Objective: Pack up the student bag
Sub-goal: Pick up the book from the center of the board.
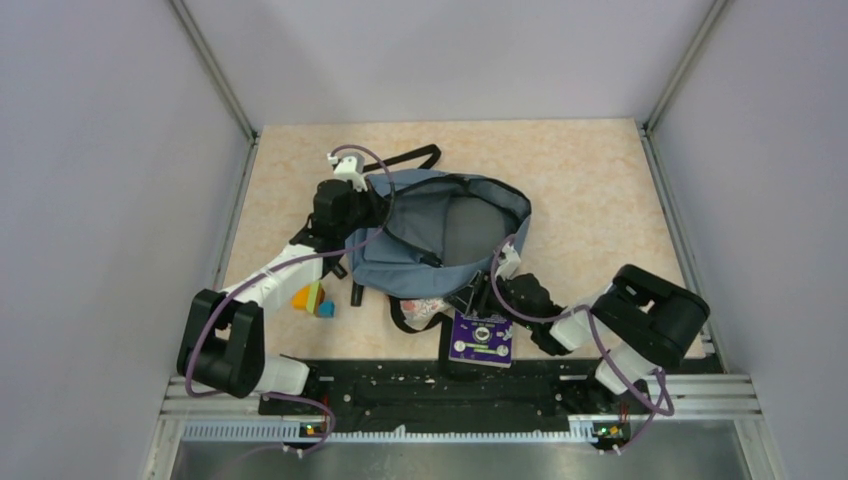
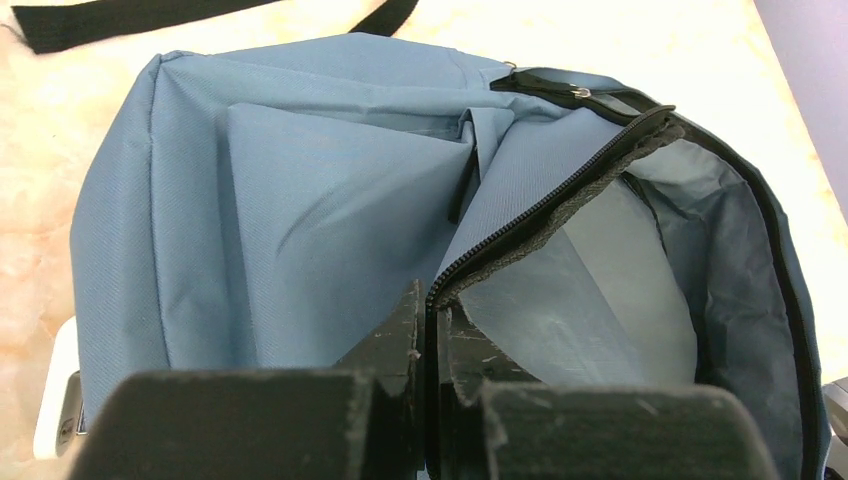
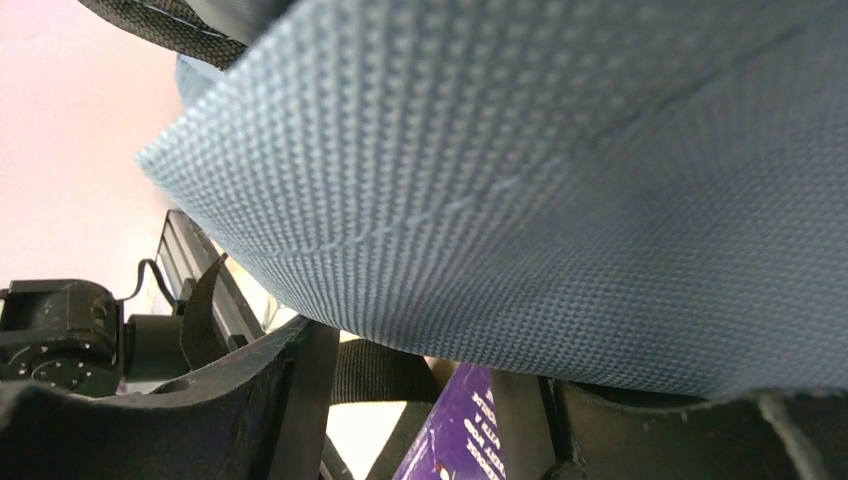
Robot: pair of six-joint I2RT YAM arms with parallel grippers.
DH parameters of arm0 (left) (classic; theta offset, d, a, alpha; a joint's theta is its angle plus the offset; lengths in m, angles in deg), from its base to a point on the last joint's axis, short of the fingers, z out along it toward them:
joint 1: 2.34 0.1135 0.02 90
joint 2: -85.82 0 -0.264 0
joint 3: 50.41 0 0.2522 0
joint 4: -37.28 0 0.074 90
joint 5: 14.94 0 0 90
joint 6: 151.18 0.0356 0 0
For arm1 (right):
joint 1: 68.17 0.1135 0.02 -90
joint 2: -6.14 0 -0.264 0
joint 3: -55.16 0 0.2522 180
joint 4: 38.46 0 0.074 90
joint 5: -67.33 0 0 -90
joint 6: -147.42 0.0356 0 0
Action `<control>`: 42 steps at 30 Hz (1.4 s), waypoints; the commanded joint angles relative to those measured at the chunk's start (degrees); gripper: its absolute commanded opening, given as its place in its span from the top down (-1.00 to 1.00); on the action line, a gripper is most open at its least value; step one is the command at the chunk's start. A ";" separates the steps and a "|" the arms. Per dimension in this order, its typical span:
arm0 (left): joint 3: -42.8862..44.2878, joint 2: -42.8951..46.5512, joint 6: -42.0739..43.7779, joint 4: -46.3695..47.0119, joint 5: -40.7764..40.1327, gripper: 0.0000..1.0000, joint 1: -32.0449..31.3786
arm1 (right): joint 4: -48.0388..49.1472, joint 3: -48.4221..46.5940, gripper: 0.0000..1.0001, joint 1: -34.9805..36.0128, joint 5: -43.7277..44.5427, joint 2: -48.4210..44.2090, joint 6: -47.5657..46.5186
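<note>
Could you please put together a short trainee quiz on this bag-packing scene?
1. True or false: the student bag is zipped shut.
2. Which gripper is clamped on the bag's zip edge?
3. The purple book sits: A) inside the bag; B) outside it, on its near side; C) at the table's far edge.
Key: 1 false, its mouth gapes open; 2 the left gripper; 3 B.

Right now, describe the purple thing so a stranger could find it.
Start at the open blue-grey student bag mid-table. Just off its near edge, beside the right gripper, lies a flat purple book. Apart from the arms' cables, it is the only purple thing; the coloured blocks sit across by the left arm.
</note>
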 commanded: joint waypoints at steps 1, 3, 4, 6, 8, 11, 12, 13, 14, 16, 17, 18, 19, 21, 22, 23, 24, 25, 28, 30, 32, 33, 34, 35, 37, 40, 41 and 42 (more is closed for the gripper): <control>-0.44 2.31 1.31 3.51 -0.43 1.00 0.53 | 6.97 -2.89 -0.10 1.55 3.06 3.06 0.50; -0.53 2.41 1.31 3.75 -0.36 1.00 0.54 | 6.64 -3.64 -0.10 1.74 3.87 4.03 0.63; -0.52 2.37 1.27 3.79 -0.29 1.00 0.53 | 6.37 -4.17 -0.10 1.81 3.95 4.54 0.80; -0.58 2.32 1.23 3.88 -0.09 1.00 0.53 | 5.11 -5.09 -0.07 1.84 3.97 5.26 1.36; -0.66 2.45 1.38 3.87 -0.22 1.00 0.53 | 4.71 -5.18 0.05 1.91 5.31 5.51 1.70; -0.76 2.79 1.48 3.89 -0.43 1.00 0.53 | 2.86 -4.59 0.29 1.92 6.48 3.62 1.91; -0.80 2.91 1.49 3.84 -0.51 1.00 0.53 | 2.04 -4.23 0.42 1.92 7.03 2.37 1.87; -0.86 3.05 1.49 3.88 -0.66 1.00 0.53 | 1.04 -3.75 0.55 1.92 7.57 0.87 1.78; -0.94 3.22 1.57 3.88 -0.80 1.00 0.53 | -0.12 -3.29 0.70 1.92 8.41 -1.07 1.69; -1.04 3.49 1.66 3.78 -0.97 1.00 0.53 | -4.00 -2.45 0.91 1.92 9.37 -5.58 1.32; -1.04 3.58 1.74 3.75 -1.10 1.00 0.53 | -6.30 -2.02 0.99 1.92 10.38 -8.28 0.81; -1.04 3.77 1.75 3.70 -1.21 1.00 0.53 | -9.31 -1.65 1.00 1.92 11.11 -11.18 0.38; -1.04 3.81 1.80 3.67 -1.35 1.00 0.53 | -12.52 -1.32 1.00 1.92 12.01 -14.62 -0.25; -0.92 3.90 1.84 3.47 -1.56 1.00 0.57 | -21.87 -1.91 1.00 1.92 14.11 -22.67 -1.67; -0.88 3.90 1.76 3.33 -1.87 1.00 0.53 | -27.13 -2.45 1.00 1.92 15.41 -26.19 -2.48; -0.87 3.95 1.63 3.17 -2.27 1.00 0.53 | -32.86 -3.26 1.00 1.92 16.56 -29.50 -3.42; -0.81 4.05 1.41 2.98 -2.70 1.00 0.53 | -37.84 -4.24 1.00 1.92 17.68 -32.86 -4.72; -0.86 4.14 1.14 3.00 -3.15 1.00 0.53 | -43.32 -5.33 1.00 1.92 18.73 -35.93 -5.77; -0.89 4.24 0.44 2.83 -4.12 1.00 0.53 | -59.52 -9.65 1.00 1.83 21.74 -43.33 -9.08; -0.87 4.19 -0.01 2.64 -5.00 1.00 0.53 | -67.58 -12.70 1.00 1.87 23.16 -46.65 -10.65; -0.71 3.98 -0.51 2.12 -6.31 1.00 0.54 | -72.97 -15.93 1.00 1.83 23.23 -49.00 -12.43; -0.57 3.91 -0.60 1.96 -6.82 1.00 0.53 | -75.03 -17.31 1.00 1.83 22.88 -49.65 -13.37; -0.48 3.79 -0.54 1.78 -7.24 1.00 0.53 | -77.20 -19.05 1.00 1.83 22.75 -50.13 -14.21; -0.47 3.68 -0.53 1.66 -7.36 1.00 0.53 | -79.55 -21.03 1.00 1.83 22.83 -50.19 -15.00; -0.26 3.64 -0.53 1.04 -7.37 1.00 0.53 | -84.26 -25.44 1.00 1.83 23.26 -49.96 -16.61; -0.28 3.80 -0.38 0.80 -9.19 1.00 0.53 | -90.68 -31.76 1.00 1.83 24.41 -49.60 -19.09; -0.26 3.89 -0.28 0.81 -9.24 1.00 0.53 | -92.69 -33.48 1.00 1.84 25.52 -49.60 -19.81; -0.32 3.98 -0.19 0.70 -9.22 1.00 0.53 | -94.62 -35.29 1.00 1.83 26.58 -49.71 -20.47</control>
